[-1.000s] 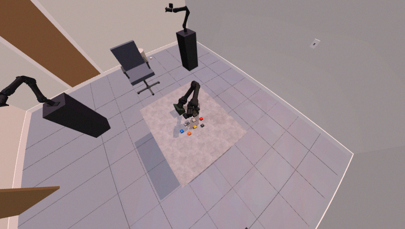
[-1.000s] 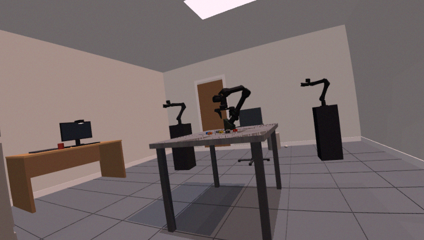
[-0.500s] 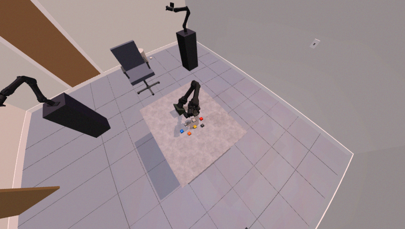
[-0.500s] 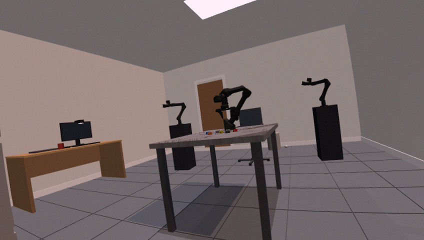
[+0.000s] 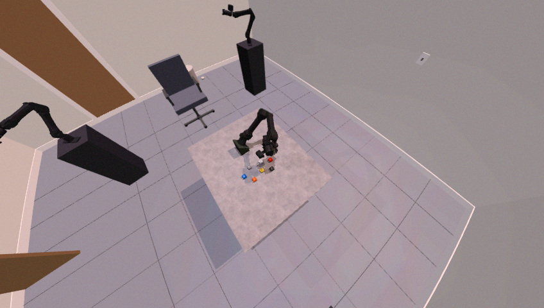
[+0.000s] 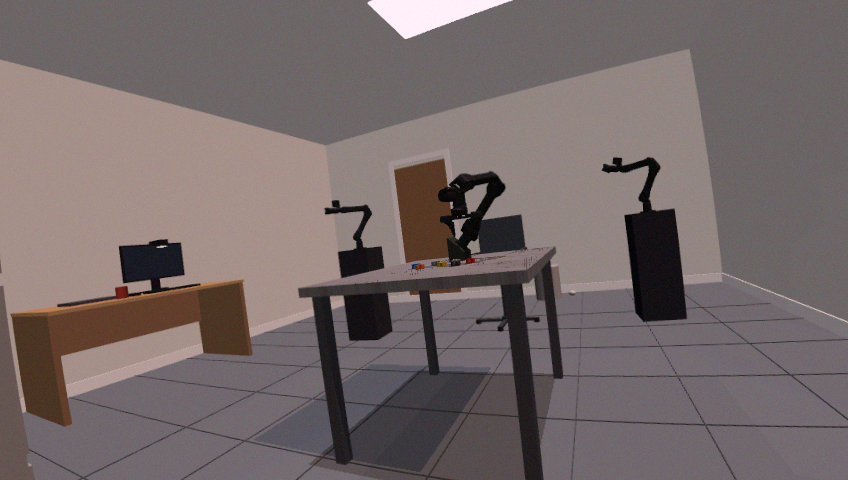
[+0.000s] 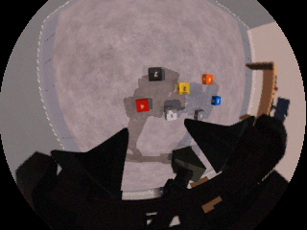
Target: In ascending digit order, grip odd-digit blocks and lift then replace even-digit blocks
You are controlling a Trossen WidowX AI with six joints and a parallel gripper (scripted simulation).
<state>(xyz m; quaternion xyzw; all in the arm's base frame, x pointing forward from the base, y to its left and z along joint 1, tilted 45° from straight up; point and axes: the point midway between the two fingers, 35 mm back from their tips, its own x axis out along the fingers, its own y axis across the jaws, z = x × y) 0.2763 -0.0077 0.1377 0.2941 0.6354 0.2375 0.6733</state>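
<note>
In the wrist view, left to right, the red block, black block, white block, yellow block, grey block, orange block and blue block sit apart on the tabletop. Their digits are too blurred to read surely. The tool hangs above the tabletop, nearly fully open, with nothing in its grip. Red lies farthest left, blue farthest right.

The black arm stands on the bench, near the frame's centre. At the left, one monitor is on a desk.
</note>
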